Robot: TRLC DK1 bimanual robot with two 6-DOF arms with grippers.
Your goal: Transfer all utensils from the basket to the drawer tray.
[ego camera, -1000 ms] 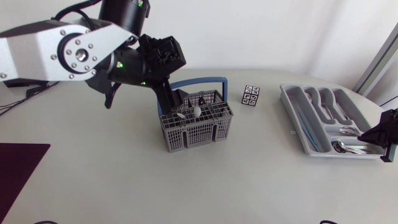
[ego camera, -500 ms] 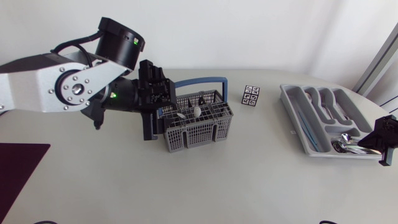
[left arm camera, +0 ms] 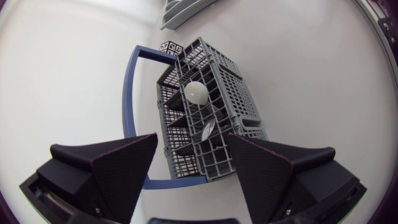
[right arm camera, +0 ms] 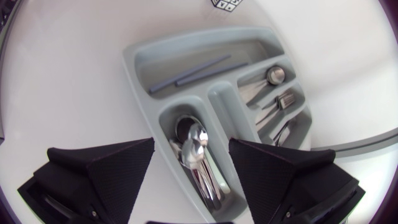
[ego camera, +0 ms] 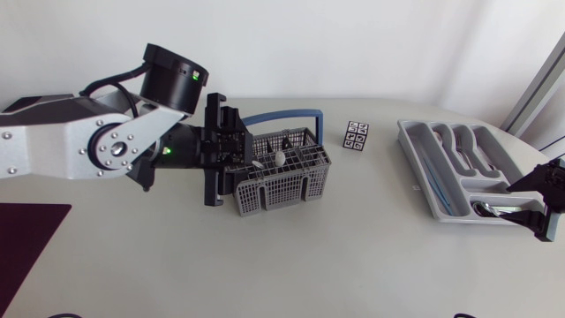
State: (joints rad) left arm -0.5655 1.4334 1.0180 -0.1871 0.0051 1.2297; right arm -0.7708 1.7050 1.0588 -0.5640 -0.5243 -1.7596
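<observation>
The grey wire basket point(ego camera: 281, 175) with a blue handle point(ego camera: 284, 116) stands mid-table and holds a few utensils, among them a spoon point(ego camera: 278, 157). My left gripper point(ego camera: 221, 161) is at the basket's left end, open. In the left wrist view the basket point(left arm camera: 211, 118) lies ahead of the gripper point(left arm camera: 193, 138), its near end between the spread fingers, with the pale spoon bowl point(left arm camera: 198, 92) showing. The grey drawer tray point(ego camera: 422, 163) sits at the right. My right gripper point(ego camera: 528, 201) hangs open over its near end, above several spoons point(right arm camera: 196, 146) lying in a compartment.
A small black-and-white marker cube point(ego camera: 357, 136) lies between basket and tray. The tray point(right arm camera: 143, 68) also holds two grey-blue sticks point(right arm camera: 193, 71) and several pieces of cutlery point(right arm camera: 273, 93) in other compartments.
My right gripper opened and let a spoon go into the tray. My left arm swung down and left, bringing its gripper to the basket's left end.
</observation>
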